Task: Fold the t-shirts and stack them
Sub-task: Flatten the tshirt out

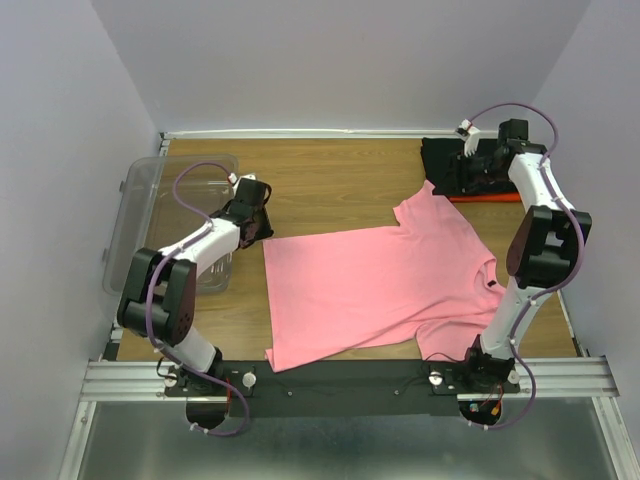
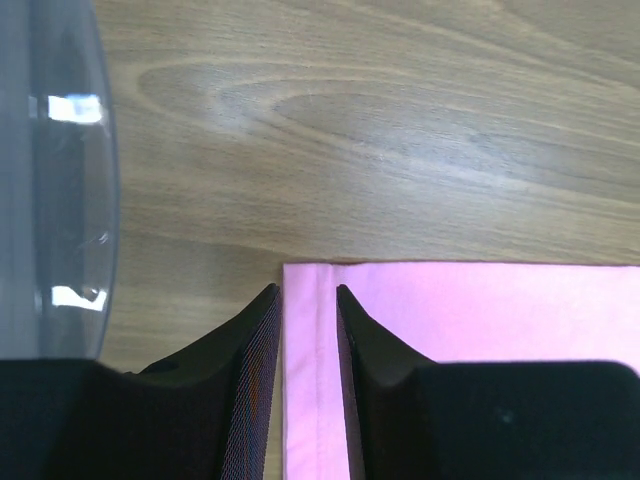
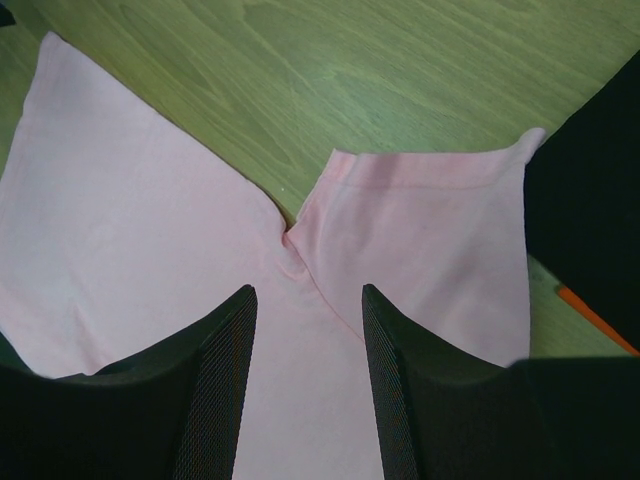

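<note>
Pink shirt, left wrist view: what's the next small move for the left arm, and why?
Probably close the left gripper on the corner of the pink shirt at its hem. Its jaws stand apart, straddling the hemmed edge, and the cloth lies flat between them, not yet pinched. The right gripper is open above the shirt too, so nothing is held.

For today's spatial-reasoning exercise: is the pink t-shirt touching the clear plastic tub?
Apart. The top view shows bare table between the pink t-shirt and the clear plastic tub; the left wrist view shows the same gap.
</note>
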Robot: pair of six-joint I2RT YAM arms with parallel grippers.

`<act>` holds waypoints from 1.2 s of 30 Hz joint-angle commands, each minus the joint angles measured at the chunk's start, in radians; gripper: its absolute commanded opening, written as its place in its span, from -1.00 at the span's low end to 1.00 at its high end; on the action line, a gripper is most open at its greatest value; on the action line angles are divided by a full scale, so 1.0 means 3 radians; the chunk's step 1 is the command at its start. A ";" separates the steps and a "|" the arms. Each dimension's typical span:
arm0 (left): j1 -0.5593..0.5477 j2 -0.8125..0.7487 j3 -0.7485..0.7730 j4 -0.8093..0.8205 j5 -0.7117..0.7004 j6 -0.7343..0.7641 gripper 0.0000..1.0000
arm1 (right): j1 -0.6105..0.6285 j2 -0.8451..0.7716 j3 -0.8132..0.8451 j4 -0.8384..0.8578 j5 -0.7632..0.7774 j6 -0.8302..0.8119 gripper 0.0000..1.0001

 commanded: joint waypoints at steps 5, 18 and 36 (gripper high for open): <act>-0.0020 -0.0363 -0.0306 -0.0027 0.0101 -0.0016 -0.26 | 0.0026 0.0040 0.0014 0.0057 0.0020 0.0029 0.08; -0.0025 0.0014 -0.0378 0.0147 0.0188 -0.0073 -0.31 | 0.0026 -0.0031 -0.0058 0.0062 0.0030 0.0019 0.08; -0.0025 0.0414 -0.0106 0.0096 0.0060 0.0040 -0.39 | 0.0026 -0.0021 -0.0073 0.0057 0.0071 -0.0007 0.08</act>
